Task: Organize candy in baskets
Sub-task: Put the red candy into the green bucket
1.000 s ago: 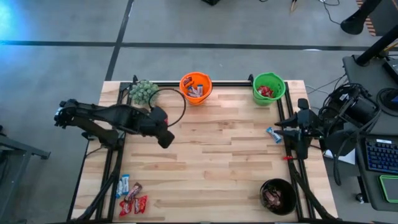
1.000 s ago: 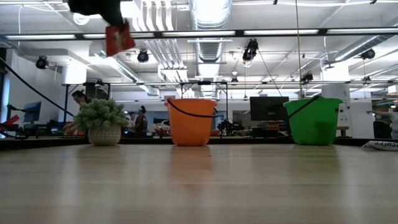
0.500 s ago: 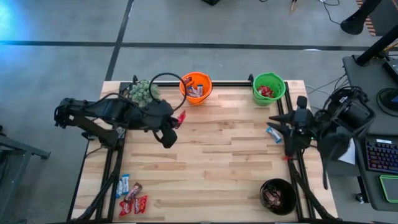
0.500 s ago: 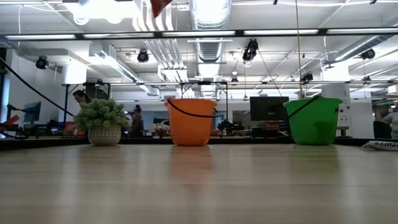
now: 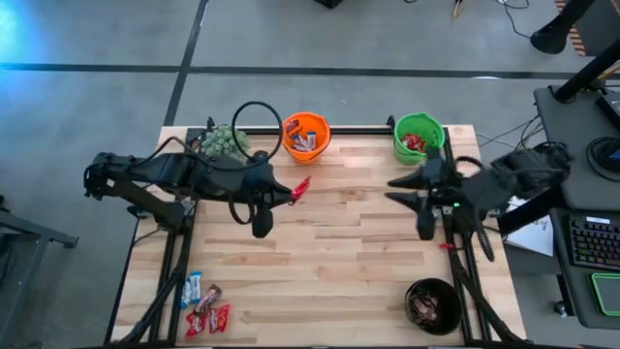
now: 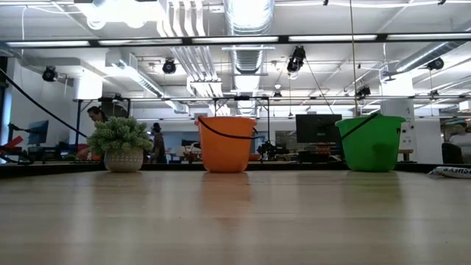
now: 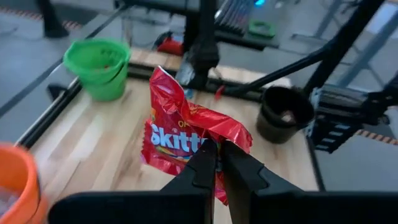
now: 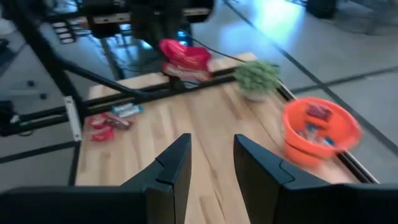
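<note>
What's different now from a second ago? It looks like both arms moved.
The left gripper, jaws shut on the red candy packet, has carried it from near the plant towards the middle of the table. The right gripper, jaws open and empty, has swung in from the table's right edge. The orange basket, green basket, black basket and loose candy pile haven't moved.

One word can be read — "Skitt", in white letters, cut off by the left gripper's (image 7: 217,163) fingers — on the red candy wrapper (image 7: 186,127) it pinches; small orange letters above it stay unclear.
</note>
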`<action>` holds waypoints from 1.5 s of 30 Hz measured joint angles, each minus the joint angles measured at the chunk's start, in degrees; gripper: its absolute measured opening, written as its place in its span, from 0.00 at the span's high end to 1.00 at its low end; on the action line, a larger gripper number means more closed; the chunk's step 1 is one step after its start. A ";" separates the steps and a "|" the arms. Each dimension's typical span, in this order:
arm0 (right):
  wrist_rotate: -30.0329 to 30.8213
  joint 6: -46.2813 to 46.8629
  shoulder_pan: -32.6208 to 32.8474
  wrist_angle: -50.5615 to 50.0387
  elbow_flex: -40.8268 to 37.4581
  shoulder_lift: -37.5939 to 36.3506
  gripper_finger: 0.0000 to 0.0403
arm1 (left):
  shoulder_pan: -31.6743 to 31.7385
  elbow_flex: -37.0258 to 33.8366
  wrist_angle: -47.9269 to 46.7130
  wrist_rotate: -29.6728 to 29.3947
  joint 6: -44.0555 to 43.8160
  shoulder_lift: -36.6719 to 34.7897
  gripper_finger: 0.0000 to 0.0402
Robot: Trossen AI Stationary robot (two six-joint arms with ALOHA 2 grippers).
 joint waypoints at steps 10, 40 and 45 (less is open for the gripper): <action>-8.30 -14.03 -7.42 6.99 -0.09 7.20 0.74 | 0.09 0.00 6.55 5.12 8.11 -0.78 1.00; -24.66 -25.95 -14.03 28.36 -0.04 14.72 0.74 | 0.93 0.01 10.57 22.07 14.51 -2.56 1.00; -26.40 -27.01 -14.72 28.38 -0.04 14.74 0.74 | 1.35 0.01 13.31 23.99 15.69 -2.56 1.00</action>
